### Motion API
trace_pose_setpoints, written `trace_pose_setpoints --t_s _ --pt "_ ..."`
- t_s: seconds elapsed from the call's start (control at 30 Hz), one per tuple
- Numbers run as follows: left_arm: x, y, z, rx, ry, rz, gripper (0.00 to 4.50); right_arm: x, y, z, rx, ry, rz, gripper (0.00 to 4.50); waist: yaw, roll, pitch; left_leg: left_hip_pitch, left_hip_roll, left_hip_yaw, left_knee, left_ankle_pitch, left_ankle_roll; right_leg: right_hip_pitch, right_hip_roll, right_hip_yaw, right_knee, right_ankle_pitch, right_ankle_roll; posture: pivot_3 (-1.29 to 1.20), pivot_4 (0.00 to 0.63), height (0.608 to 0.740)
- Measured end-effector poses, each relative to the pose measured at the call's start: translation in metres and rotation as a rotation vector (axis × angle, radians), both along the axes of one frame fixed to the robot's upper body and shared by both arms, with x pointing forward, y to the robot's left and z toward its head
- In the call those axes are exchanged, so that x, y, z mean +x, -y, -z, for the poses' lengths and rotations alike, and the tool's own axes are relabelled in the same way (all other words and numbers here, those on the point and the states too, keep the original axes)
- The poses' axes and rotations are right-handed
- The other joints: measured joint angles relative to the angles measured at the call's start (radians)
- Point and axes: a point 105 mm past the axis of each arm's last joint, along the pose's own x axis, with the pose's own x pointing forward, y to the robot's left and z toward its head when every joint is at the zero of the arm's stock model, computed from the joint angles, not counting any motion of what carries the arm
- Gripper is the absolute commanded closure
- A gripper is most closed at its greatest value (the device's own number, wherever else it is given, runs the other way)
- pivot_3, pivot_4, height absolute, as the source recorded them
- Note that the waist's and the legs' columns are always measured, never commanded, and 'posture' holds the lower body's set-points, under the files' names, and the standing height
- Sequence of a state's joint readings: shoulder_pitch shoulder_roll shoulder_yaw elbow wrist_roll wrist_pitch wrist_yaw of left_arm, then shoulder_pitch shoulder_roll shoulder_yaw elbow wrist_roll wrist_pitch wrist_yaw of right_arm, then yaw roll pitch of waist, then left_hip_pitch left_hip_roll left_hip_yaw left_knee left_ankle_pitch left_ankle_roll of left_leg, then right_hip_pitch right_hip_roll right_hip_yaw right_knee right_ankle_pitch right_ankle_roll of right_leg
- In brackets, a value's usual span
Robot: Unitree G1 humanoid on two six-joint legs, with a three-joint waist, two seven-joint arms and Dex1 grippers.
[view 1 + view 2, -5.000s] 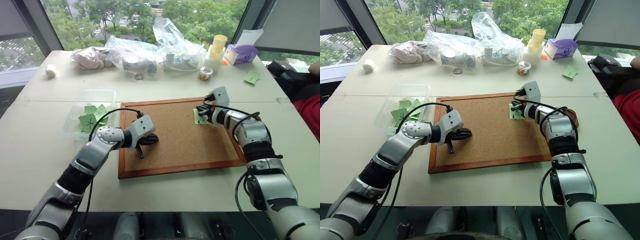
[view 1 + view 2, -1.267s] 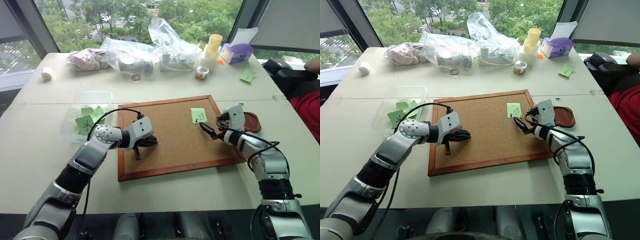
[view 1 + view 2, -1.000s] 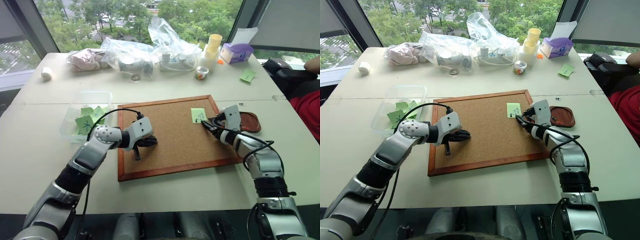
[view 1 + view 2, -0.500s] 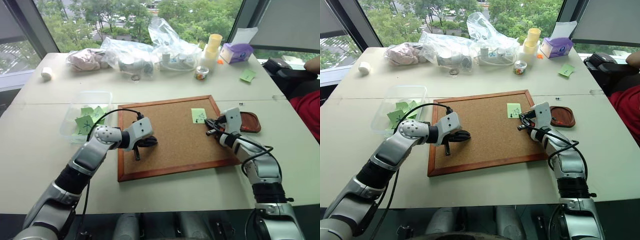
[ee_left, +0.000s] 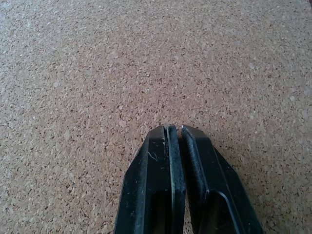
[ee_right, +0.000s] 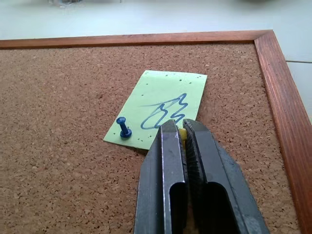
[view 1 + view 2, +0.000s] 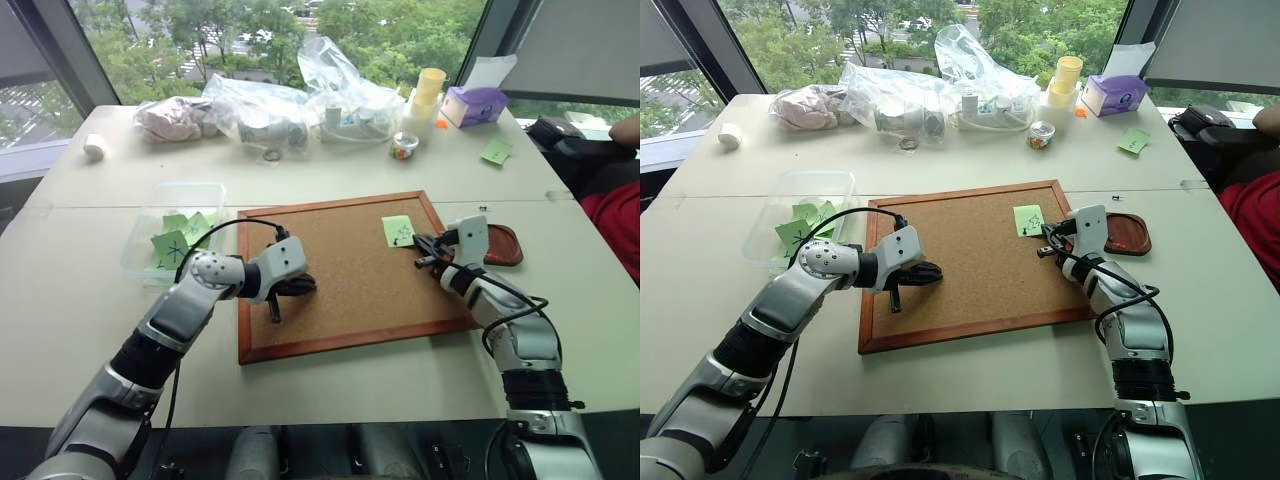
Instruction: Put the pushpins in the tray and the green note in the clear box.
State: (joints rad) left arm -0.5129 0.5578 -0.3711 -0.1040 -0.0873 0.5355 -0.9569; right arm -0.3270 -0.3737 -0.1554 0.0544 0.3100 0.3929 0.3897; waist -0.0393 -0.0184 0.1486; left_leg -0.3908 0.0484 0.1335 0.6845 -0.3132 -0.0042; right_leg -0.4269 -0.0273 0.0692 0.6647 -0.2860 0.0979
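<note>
The green note [image 6: 165, 102], with a thin blue scribble, lies on the corkboard [image 7: 340, 290] near its far right corner. A blue pushpin [image 6: 123, 127] stands in the note's corner. My right gripper [image 6: 177, 126] is shut at the note's near edge, with a small yellow pushpin head [image 6: 182, 133] pinched between its fingertips. The dark reddish tray [image 7: 508, 247] sits just right of the board, beside my right wrist. My left gripper [image 5: 174, 127] rests shut with nothing in it over the board's left part [image 7: 277, 305]. The clear box [image 7: 175, 205] stands left of the board and holds several green notes.
Clear plastic bags [image 7: 330, 90], stacked cups [image 7: 430, 90], a small jar [image 7: 404, 146] and a purple tissue box [image 7: 478, 105] line the table's far side. Another green note [image 7: 503, 152] lies at the far right. A person in red [image 7: 615, 215] sits at the right edge.
My right gripper has shut its fingers at the note's near edge and its wrist has levelled a little. The left arm has kept still.
</note>
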Motion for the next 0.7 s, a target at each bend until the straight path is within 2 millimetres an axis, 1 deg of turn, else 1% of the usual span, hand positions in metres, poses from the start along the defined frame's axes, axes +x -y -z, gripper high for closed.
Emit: trace_pose_setpoints --t_s 0.1,0.33,0.37,0.43,0.57,0.63,0.7 --pt "-0.001 -0.002 0.000 0.008 -0.001 0.000 4.03 0.001 0.011 -0.012 -0.001 0.050 0.039 4.47 -0.002 0.000 0.000 0.000 0.000 0.000 0.000 0.000 0.000 0.000 0.000 0.000 0.000 0.000 0.000 0.00 0.150 0.738" --pt "-0.002 -0.003 0.000 0.011 -0.002 0.001 4.03 0.000 0.012 -0.012 -0.002 0.050 0.043 4.47 -0.004 0.000 0.000 0.001 0.000 0.000 0.000 0.000 0.000 0.000 0.000 0.000 0.000 0.000 0.000 0.00 0.150 0.738" --pt "-0.002 -0.002 0.000 0.011 -0.001 0.002 4.03 0.000 0.015 -0.012 0.006 0.051 0.055 4.47 -0.004 0.000 0.000 0.000 0.000 0.000 0.000 0.000 0.000 0.000 0.000 0.000 0.000 0.000 0.000 0.00 0.150 0.738" --pt "-0.002 -0.002 0.000 0.011 0.000 0.004 4.03 -0.001 0.027 -0.016 0.026 0.062 0.104 4.47 -0.003 0.000 0.000 0.000 0.000 0.000 0.000 0.000 0.000 0.000 0.000 0.000 0.000 0.000 0.000 0.00 0.150 0.738" --pt "-0.003 -0.003 0.000 0.015 -0.002 0.005 4.03 -0.006 0.069 -0.034 -0.021 0.097 0.236 4.47 -0.003 0.000 0.000 0.000 0.000 0.000 0.000 0.000 0.000 0.000 0.000 0.000 0.000 0.000 0.000 0.00 0.150 0.738" --pt "-0.003 -0.005 0.000 0.020 -0.005 0.007 4.03 -0.008 0.080 -0.035 -0.040 0.092 0.270 4.47 -0.006 0.000 -0.001 0.001 0.001 0.000 0.000 0.000 0.000 0.000 0.001 0.000 0.000 0.000 0.000 0.00 0.150 0.738" --pt "-0.003 -0.005 0.000 0.023 -0.005 0.010 4.03 -0.009 0.086 -0.031 -0.049 0.063 0.288 4.47 -0.006 0.000 -0.001 0.001 0.001 0.000 0.000 0.000 0.000 0.000 0.001 0.000 0.000 0.000 0.000 0.00 0.150 0.738"
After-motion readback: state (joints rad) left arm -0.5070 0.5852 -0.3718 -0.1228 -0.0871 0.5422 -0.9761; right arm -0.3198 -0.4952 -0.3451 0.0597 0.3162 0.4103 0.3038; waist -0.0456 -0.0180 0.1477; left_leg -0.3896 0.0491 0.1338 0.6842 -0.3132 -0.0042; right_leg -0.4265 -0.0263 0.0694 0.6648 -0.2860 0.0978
